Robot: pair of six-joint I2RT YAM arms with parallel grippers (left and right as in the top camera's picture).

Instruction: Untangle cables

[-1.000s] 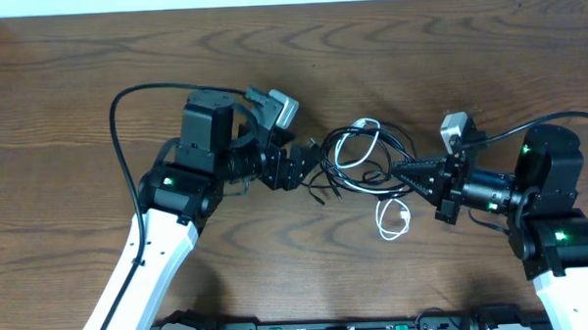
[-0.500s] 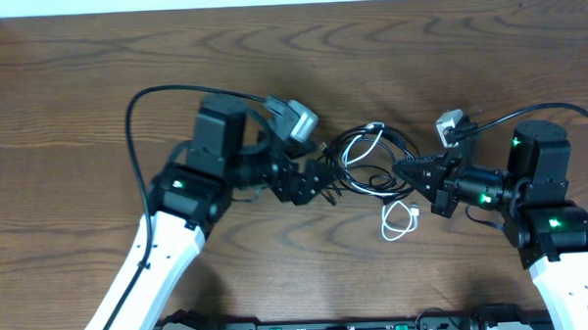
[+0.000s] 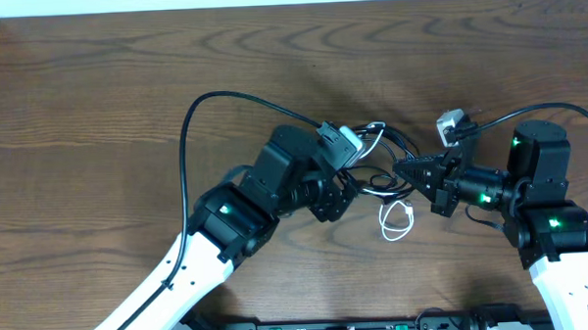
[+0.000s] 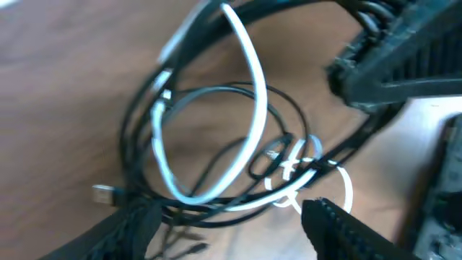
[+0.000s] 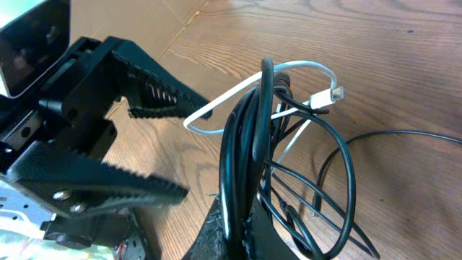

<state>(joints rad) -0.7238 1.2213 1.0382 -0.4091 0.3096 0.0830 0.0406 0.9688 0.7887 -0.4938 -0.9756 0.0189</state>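
- I see my right gripper (image 3: 402, 169) pressed together, pinching the black cables (image 3: 372, 160) mid-surface (image 3: 95, 84)
- my left gripper (image 4: 231, 211) is spread, straddling the bundle
- white cable (image 3: 398, 220) loops just beside the bundle, toward me; bare wood runs to the far edge

No lettering, label, brand, number or sign is legible in any view; the cables (image 5: 242, 144) and the table (image 3: 76, 104) carry no readable marks.
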